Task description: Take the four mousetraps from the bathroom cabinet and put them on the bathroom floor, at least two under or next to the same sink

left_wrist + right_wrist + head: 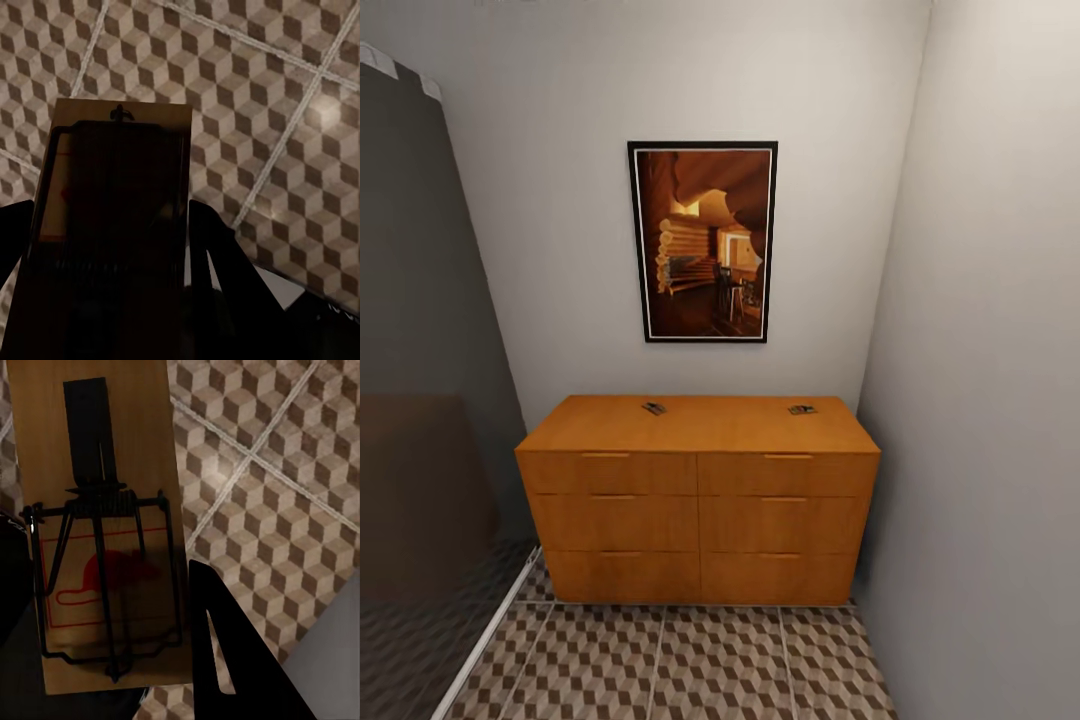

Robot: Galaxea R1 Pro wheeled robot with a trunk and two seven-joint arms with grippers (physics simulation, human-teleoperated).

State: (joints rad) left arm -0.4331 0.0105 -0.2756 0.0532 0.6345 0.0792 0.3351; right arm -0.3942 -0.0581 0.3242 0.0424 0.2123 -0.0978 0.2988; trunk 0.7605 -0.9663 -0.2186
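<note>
The orange-brown cabinet [700, 500] stands against the far wall. Two mousetraps lie on its flat top, one left of the middle [654, 408] and one near the right end [802, 409]. In the left wrist view my left gripper [112, 259] is shut on a third mousetrap [112, 187], held above the cube-patterned bathroom floor [285, 90]. In the right wrist view my right gripper [105, 619] is shut on another mousetrap [97, 510] with a red mouse print, also over the floor [277, 495]. The bathroom sink is out of view.
A framed picture [703, 240] hangs above the cabinet. A grey wall [990, 400] closes the right side, close to the cabinet's end. A dark panel [415, 350] stands on the left with a white strip along its foot. Tiled floor [690, 660] lies before the drawers.
</note>
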